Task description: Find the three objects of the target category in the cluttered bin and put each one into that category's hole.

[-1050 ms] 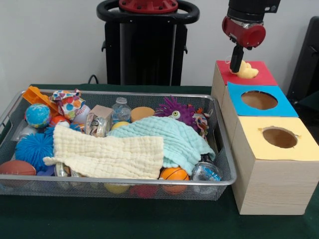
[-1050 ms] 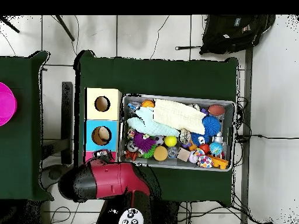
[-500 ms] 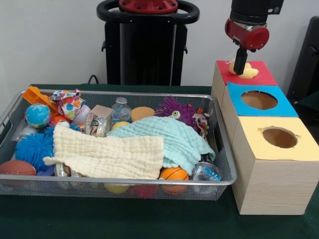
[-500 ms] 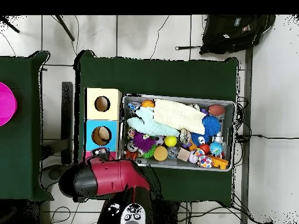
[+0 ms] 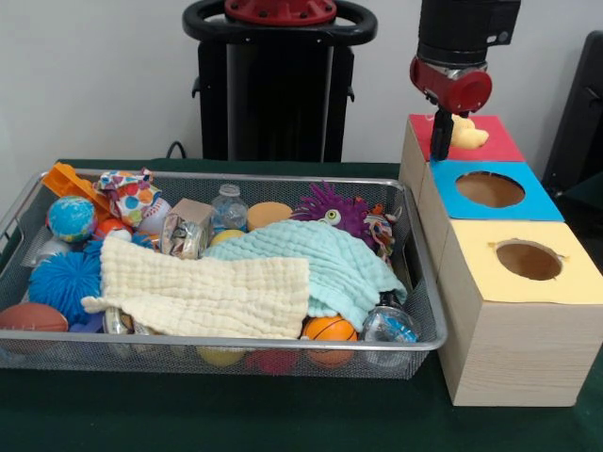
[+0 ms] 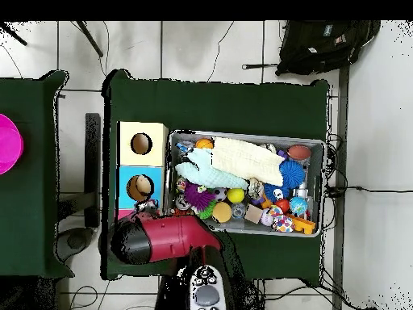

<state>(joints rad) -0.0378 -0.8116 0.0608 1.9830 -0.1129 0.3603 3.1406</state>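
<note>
The red and black arm (image 5: pixel 459 47) comes down from above and ends over the red-topped box (image 5: pixel 490 139), which serves here as the landmark; its pincer (image 5: pixel 440 139) hangs as a dark stem at that box's front left corner, and whether it is open or closed cannot be told. A yellow duck toy (image 5: pixel 467 134) lies on the red top just beside the pincer, on the side away from the bin; contact between the two cannot be made out. In front of the red-topped box stands the blue-topped box (image 5: pixel 490 189) with a round hole, and in front of that the yellow-topped box (image 5: pixel 528 261), also with a round hole, the three touching in a row. Beside the row, on the side toward the pincer, sits the wire mesh bin (image 5: pixel 217 348), crowded with balls, a small bottle and a purple spiky toy (image 5: pixel 330 207), with a cream cloth (image 5: pixel 203 292) and a pale green cloth (image 5: pixel 320 259) spread over much of the heap. All of this rests on a dark green tabletop (image 5: pixel 283 419). From overhead, the arm's red body (image 6: pixel 165 238) covers the red-topped box, the floor is pale tile (image 6: pixel 202 48), and a black bag (image 6: pixel 323 40) lies well apart from the boxes, beyond the tabletop's far edge
</note>
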